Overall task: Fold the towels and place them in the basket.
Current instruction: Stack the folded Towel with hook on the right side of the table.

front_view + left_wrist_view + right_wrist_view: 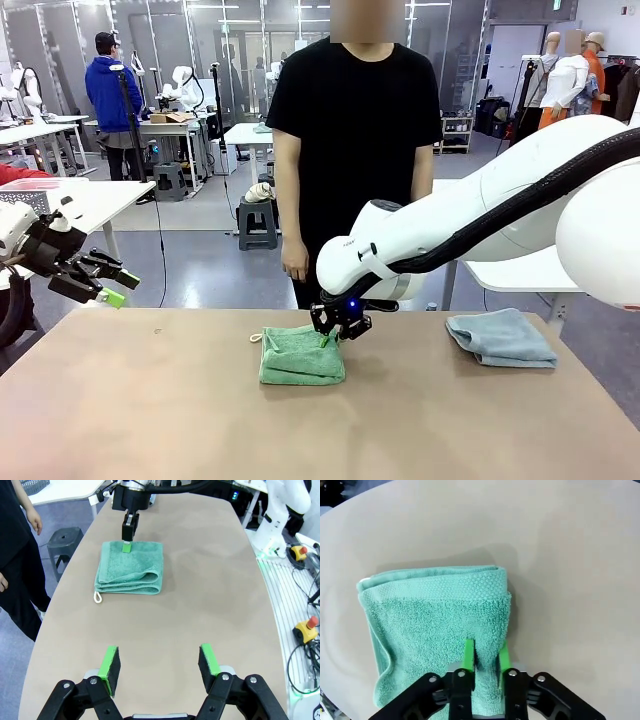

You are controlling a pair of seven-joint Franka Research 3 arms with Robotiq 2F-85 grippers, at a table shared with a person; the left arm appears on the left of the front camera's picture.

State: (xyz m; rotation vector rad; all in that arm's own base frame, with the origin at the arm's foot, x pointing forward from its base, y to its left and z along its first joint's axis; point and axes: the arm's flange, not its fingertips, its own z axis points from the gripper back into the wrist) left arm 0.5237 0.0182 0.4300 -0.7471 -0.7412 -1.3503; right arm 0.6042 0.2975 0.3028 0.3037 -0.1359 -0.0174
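Mint towel (435, 625) near edge under right hand (485, 655), person's left hand behind arm

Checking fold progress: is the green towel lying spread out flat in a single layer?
No, the green towel lies folded in stacked layers, its doubled edges showing.

Right arm reaches in from right, stretched long across middle of table, wrist bent down. Right tool (338, 335) points straight down, fingers pinched tight on far edge of green towel (300, 355), green pads nearly together with terry fold between them. Left arm hangs back at left edge, raised above table, wrist level. Left tool (108, 285) aims toward centre, fingers spread wide, nothing between them, pads well apart.
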